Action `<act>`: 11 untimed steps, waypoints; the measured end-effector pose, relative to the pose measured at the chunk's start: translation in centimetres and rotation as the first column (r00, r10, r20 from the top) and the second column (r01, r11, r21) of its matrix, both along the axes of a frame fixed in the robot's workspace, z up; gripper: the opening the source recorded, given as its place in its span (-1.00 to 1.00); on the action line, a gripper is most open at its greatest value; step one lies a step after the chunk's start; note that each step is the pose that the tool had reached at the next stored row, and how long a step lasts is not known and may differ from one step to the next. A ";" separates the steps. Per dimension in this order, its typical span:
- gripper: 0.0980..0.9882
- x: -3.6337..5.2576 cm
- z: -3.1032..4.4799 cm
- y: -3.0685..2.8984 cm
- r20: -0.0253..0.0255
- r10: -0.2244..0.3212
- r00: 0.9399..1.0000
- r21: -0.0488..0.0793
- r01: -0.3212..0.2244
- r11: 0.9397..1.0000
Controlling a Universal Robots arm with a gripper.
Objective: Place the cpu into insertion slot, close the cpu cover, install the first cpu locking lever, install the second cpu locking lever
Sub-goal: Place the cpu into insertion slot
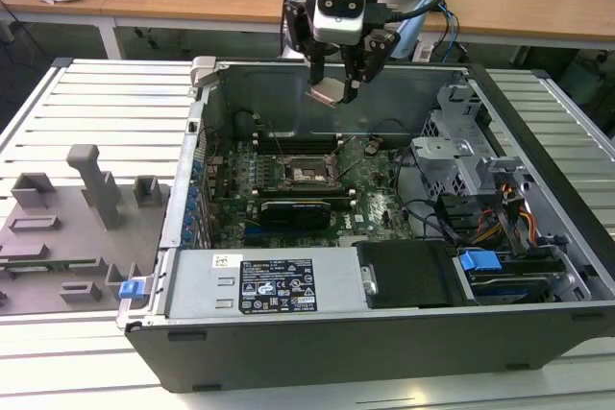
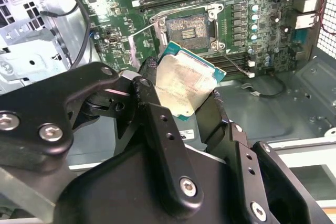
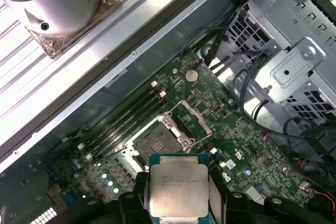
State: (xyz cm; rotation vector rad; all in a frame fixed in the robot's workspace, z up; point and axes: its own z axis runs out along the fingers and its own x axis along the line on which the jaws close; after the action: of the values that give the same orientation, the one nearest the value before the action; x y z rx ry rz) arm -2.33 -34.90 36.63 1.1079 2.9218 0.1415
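Finding: my gripper (image 1: 332, 91) is clamped on the cpu (image 1: 325, 93), the fingers (image 2: 149, 77) bearing on opposite edges with the pale metal top bare between them. The chip hangs in the air above the motherboard (image 1: 375, 189), well apart from the insertion slot (image 1: 309, 173), which lies open with its dark contact field exposed in both wrist views. Risk one: the cpu sits tilted in my grip in the second wrist view, so I judge that a corner could meet the socket first and bend contacts or seat crooked. Risk two: the hold is on thin edges only, and a slip would drop the chip onto the board or into the slot (image 3: 157, 141) out of register. Risk three: the cpu cover (image 3: 198, 118) stands raised just beside the socket, and a locking lever (image 2: 140, 30) lies close by; my broad fingers could strike either on the way down. Orientation of the chip against the socket keying I cannot confirm. Pose: in the exterior view my arm comes in from above, wrist pointing down into the open computer case (image 1: 336, 333), near its far wall, gripper lowermost, the cpu above the socket and set towards that wall.
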 end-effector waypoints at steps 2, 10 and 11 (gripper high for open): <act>0.00 0.00 0.00 0.00 0.000 -0.010 1.000 0.000 0.010 1.000; 0.00 0.00 -0.02 0.00 0.000 -0.067 0.998 0.000 0.067 0.998; 0.00 0.00 -0.02 0.00 0.000 -0.072 0.997 0.000 0.072 0.997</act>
State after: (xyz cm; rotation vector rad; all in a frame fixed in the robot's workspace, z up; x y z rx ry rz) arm -2.33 -34.90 36.60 1.2112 2.8770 0.1404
